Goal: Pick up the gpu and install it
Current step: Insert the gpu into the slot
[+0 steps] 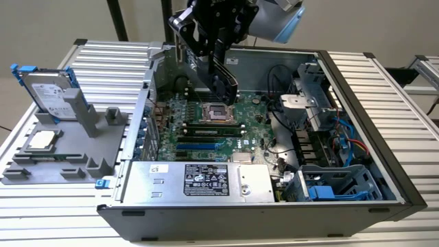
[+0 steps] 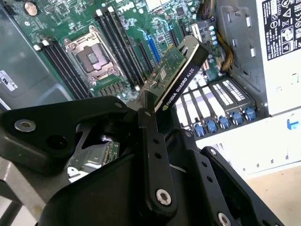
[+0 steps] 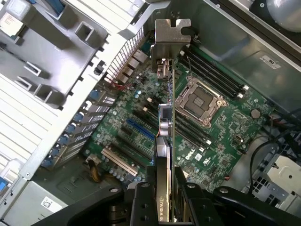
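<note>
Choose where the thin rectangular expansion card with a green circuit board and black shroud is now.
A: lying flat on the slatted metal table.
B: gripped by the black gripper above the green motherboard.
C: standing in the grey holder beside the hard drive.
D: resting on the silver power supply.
B: the gpu is clamped in the gripper and hangs above the motherboard, not seated in a slot.

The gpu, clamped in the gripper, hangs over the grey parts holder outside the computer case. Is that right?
Not quite. The gpu is clamped in the gripper, but it hangs over the motherboard inside the open computer case, not over the grey parts holder. The exterior view shows this.
</note>
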Robot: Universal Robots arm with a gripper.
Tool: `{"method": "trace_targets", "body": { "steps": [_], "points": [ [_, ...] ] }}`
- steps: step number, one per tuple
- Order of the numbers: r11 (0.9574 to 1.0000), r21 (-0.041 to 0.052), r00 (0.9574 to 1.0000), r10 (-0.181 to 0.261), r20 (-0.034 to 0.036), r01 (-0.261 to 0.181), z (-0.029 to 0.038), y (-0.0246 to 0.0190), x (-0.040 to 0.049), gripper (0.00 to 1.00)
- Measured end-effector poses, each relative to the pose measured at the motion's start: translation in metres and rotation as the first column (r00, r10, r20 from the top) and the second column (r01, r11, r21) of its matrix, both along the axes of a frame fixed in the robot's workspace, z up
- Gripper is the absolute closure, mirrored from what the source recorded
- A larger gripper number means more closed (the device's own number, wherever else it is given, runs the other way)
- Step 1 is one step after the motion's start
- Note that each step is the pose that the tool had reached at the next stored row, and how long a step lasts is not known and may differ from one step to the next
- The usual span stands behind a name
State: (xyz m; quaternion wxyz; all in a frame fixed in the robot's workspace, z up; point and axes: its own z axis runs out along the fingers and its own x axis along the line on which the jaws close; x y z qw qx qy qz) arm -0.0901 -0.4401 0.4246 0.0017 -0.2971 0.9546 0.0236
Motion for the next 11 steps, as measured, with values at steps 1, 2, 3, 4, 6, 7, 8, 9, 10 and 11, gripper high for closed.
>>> {"method": "trace_targets", "body": {
  "steps": [1, 2, 3, 4, 6, 7, 8, 9, 10, 11],
  "points": [
    [1.0000, 0.0000, 1.0000, 0.005, 0.0000, -0.005, 0.0000, 0.0000, 0.0000, 1.00],
    [1.0000, 0.0001, 1.0000, 0.010, 0.0000, -0.010, 0.0000, 0.0000, 0.0000, 1.00],
    [0.9999, 0.0000, 0.9999, 0.015, 0.0000, -0.015, 0.0000, 0.0000, 0.0000, 1.00],
    [0.9998, 0.0000, 0.9998, 0.020, 0.0000, -0.020, 0.0000, 0.0000, 0.0000, 1.00],
    [0.9996, 0.0000, 0.9996, 0.030, 0.0000, -0.030, 0.0000, 0.0000, 0.0000, 1.00],
    [0.9994, 0.0000, 0.9994, 0.035, 0.0000, -0.035, 0.0000, 0.0000, 0.0000, 1.00],
    [0.9992, 0.0000, 0.9992, 0.039, 0.0000, -0.039, 0.0000, 0.0000, 0.0000, 1.00],
    [0.9990, 0.0000, 0.9990, 0.044, 0.0000, -0.044, 0.0000, 0.0000, 0.0000, 1.00],
    [0.9988, 0.0000, 0.9988, 0.049, 0.0000, -0.049, 0.0000, 0.0000, 0.0000, 1.00],
    [0.9985, 0.0000, 0.9985, 0.054, 0.0000, -0.054, 0.0000, 0.0000, 0.0000, 1.00]
  ]
}}
